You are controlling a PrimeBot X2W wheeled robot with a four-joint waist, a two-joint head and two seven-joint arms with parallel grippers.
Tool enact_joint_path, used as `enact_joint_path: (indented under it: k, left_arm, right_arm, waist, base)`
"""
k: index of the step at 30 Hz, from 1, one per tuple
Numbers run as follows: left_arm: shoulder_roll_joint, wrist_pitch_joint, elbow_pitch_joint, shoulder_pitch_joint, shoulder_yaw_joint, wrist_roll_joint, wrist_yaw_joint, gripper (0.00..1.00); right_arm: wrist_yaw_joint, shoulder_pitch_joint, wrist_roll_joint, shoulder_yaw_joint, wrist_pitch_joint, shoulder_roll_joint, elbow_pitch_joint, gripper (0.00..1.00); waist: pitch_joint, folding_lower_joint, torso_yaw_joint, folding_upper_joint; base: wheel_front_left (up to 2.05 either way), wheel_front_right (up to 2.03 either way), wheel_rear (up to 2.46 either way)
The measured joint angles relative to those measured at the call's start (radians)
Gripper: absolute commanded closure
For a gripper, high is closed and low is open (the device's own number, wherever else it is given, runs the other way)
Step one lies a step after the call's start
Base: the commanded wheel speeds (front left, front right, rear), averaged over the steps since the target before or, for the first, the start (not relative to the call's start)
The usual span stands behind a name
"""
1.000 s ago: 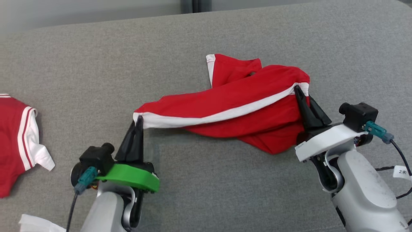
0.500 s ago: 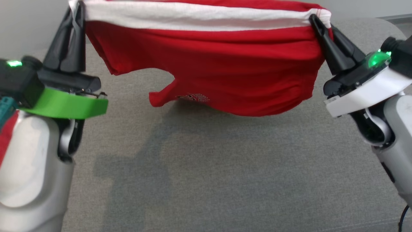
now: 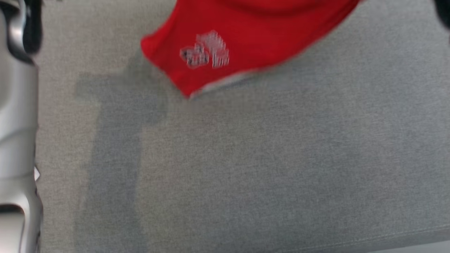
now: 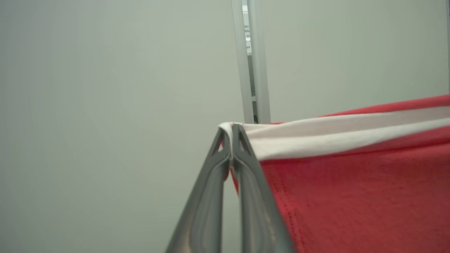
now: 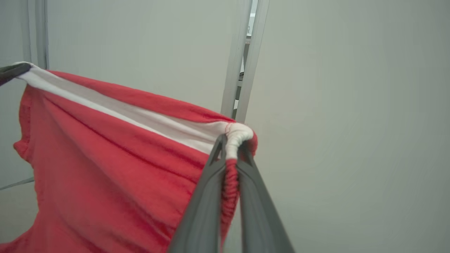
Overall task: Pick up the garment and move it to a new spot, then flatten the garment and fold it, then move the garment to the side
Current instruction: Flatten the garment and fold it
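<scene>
Grey fabric surface (image 3: 246, 175) below, red garment (image 3: 253, 31) hanging over it. My left gripper (image 4: 231, 131) and right gripper (image 5: 232, 140) both pinch its white hem (image 4: 334, 135).

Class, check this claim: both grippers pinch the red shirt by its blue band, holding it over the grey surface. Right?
The band is white, not blue: both wrist views show it. The left gripper and right gripper do pinch the shirt by that band, over the grey surface.

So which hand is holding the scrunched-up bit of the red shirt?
The right hand: the shirt has its white band bunched into a thick wad in that grip. The left hand pinches only a thin, flat corner of the band.
</scene>
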Motion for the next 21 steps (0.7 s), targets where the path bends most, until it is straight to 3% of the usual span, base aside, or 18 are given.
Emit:
enact_joint_path:
  k: [4, 8, 12, 21]
  left_arm:
    - [-0.022, -0.037, 0.023, -0.128, 0.022, 0.036, 0.021, 1.0]
    - [-0.051, -0.042, -0.07, -0.125, 0.089, 0.045, 0.026, 1.0]
    - [-0.083, -0.043, -0.117, 0.088, 0.136, 0.059, 0.017, 1.0]
    - [-0.212, -0.043, -0.091, 0.66, 0.265, 0.047, 0.0, 1.0]
  right_arm:
    - [0.0, -0.15, -0.087, -0.001, -0.104, 0.019, 0.108, 1.0]
    - [0.001, -0.172, -0.126, -0.02, -0.128, 0.041, 0.143, 1.0]
    - [0.001, -0.032, -0.139, -0.015, -0.128, 0.052, 0.083, 1.0]
    - [0.001, 0.464, -0.085, 0.064, -0.128, 0.082, -0.028, 1.0]
  waist:
    - [0.06, 0.0, 0.007, 0.0]
    - [0.094, 0.0, 0.023, 0.0]
    - [0.094, 0.0001, 0.042, -0.0001]
    - [0.023, 0.0, 0.042, 0.0]
  base:
    - [0.0, 0.0, 0.0]
    - [0.0, 0.0, 0.0]
    - [0.0, 0.0, 0.0]
    - [0.0, 0.0, 0.0]
